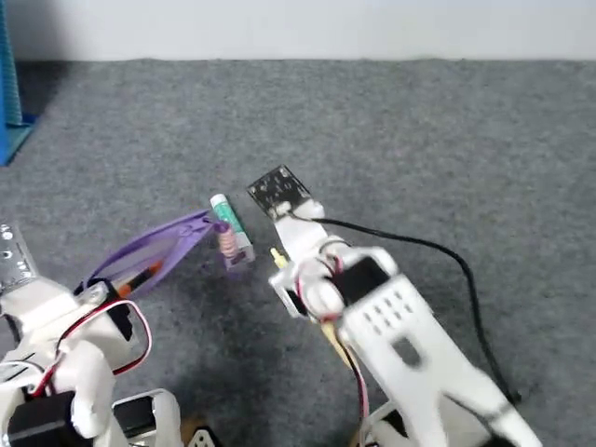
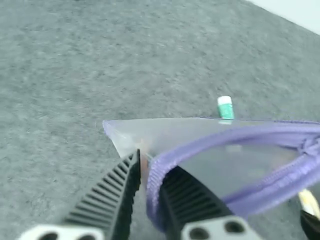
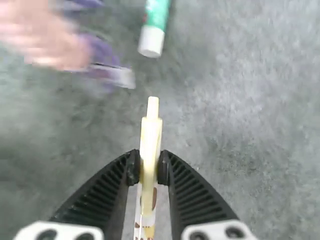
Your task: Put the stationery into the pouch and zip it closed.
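Left wrist view shows the left gripper (image 2: 145,167) shut tight on the pouch (image 2: 175,131). Its two ribbed jaws pinch the purple zip edge at one corner, and the clear body runs away from the jaws over the grey mat (image 2: 75,60). The two purple zip bands part from each other as they leave the jaws. Beyond the pouch, well past the jaw tips, lies the green-and-white glue stick (image 2: 225,107). In the high view the pouch (image 1: 163,244) stretches from the left gripper (image 1: 98,291) toward the glue stick (image 1: 226,219). A small pink piece (image 1: 226,240) sits at the pouch's far end, just beside the glue stick; what it is I cannot tell

The right gripper (image 3: 147,162) is closed on a yellow stick (image 3: 150,130), clamped between both jaws with its tip poking out ahead of them. Ahead of that tip and apart from it is the blurred far end of the pouch (image 3: 107,72), with the glue stick (image 3: 155,22) further ahead. In the high view the right gripper (image 1: 291,270) holds the yellow stick (image 1: 277,253) near the pouch's end, not touching it
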`<control>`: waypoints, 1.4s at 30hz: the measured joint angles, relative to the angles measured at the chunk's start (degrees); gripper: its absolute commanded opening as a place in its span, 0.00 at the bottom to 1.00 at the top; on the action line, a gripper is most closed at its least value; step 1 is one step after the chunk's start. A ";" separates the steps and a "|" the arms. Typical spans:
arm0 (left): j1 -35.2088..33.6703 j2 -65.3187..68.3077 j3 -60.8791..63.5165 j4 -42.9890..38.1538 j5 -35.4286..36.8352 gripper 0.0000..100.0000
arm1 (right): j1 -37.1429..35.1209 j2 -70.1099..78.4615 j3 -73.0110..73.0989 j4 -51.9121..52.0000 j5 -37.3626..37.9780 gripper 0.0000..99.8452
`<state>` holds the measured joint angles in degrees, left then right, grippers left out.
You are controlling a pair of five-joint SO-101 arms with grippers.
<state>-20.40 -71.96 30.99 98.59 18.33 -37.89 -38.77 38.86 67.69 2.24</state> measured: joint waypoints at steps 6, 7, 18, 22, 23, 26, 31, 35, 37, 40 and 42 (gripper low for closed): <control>0.97 0.00 0.00 0.00 0.18 0.01 | -6.68 -18.37 0.00 5.98 0.00 0.01; 0.97 0.00 0.00 0.00 0.44 0.01 | -8.09 -20.92 0.00 5.98 0.00 0.01; 1.67 0.00 0.00 0.00 0.70 0.01 | -16.26 -33.32 0.00 -1.14 0.00 0.01; 3.25 0.00 0.00 0.00 0.70 0.01 | -16.26 -35.87 0.00 -8.53 0.00 0.01; 3.52 0.09 0.00 0.00 0.70 0.01 | -16.26 -36.40 0.00 -10.11 0.00 0.01; 3.60 0.09 0.00 0.00 0.70 0.01 | -16.26 -37.36 0.00 -13.80 0.00 0.01; 3.60 0.09 0.00 0.00 0.70 0.01 | -16.62 -36.84 0.00 -20.66 0.00 0.01; 3.60 0.09 0.00 0.00 0.70 0.01 | -20.13 -37.10 0.00 -27.08 0.00 0.01; 3.60 0.09 0.00 0.00 0.70 0.01 | -21.80 -37.27 0.00 -31.12 0.00 0.01; 3.60 0.09 0.00 0.00 0.70 0.01 | -22.33 -37.89 2.90 -38.51 0.00 0.01; 3.60 0.09 0.00 0.00 0.70 0.01 | -22.33 -37.45 6.68 -44.13 0.00 0.01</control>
<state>-16.79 -71.87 30.99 98.59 19.03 -60.22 -76.22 45.54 23.56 2.24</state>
